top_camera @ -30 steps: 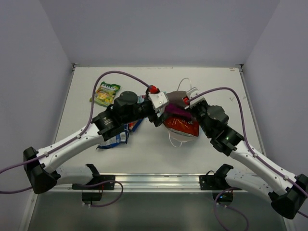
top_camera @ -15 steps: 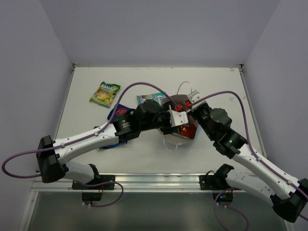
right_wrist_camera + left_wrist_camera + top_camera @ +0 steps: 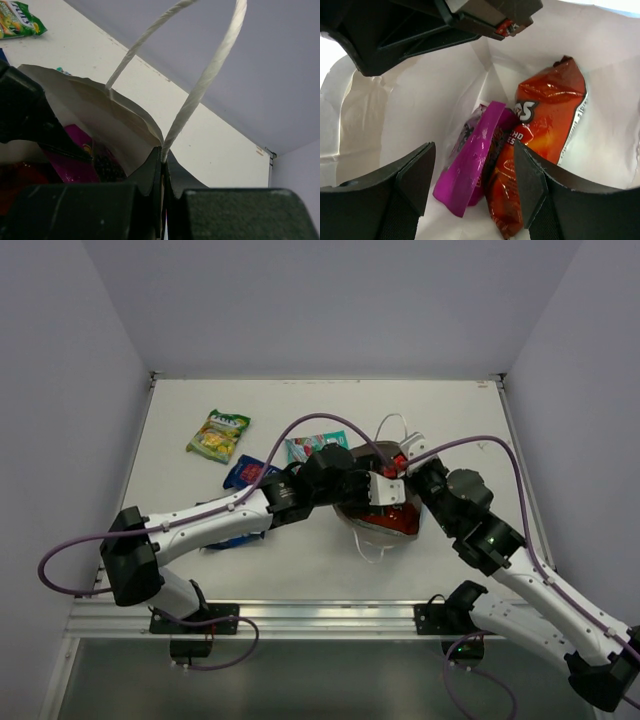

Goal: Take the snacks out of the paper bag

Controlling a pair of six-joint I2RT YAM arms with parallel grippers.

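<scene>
The paper bag [image 3: 352, 523] stands open at the table's middle right, its white inside [image 3: 420, 100] facing up. My left gripper [image 3: 388, 498] is open inside the bag's mouth. Its jaws [image 3: 475, 195] stand apart on either side of the magenta-purple packet [image 3: 472, 162], the right one over the orange-red packet [image 3: 545, 130], touching neither. My right gripper [image 3: 163, 156] is shut on the bag's rim at a white cord handle [image 3: 200, 90]; it also shows in the top view [image 3: 412, 472]. The yellow-green [image 3: 218, 433], teal-white [image 3: 310, 447] and dark blue [image 3: 243, 472] packets lie on the table.
A blue-white packet [image 3: 232, 537] lies partly under my left arm. The yellow-green packet also shows at the far left of the right wrist view [image 3: 15, 20]. The table's back edge meets the wall behind the bag. My two arms crowd together over the bag.
My left gripper has swung right from beside the bag and dipped into its mouth. The right gripper has kept its hold on the rim and shifted slightly right.
</scene>
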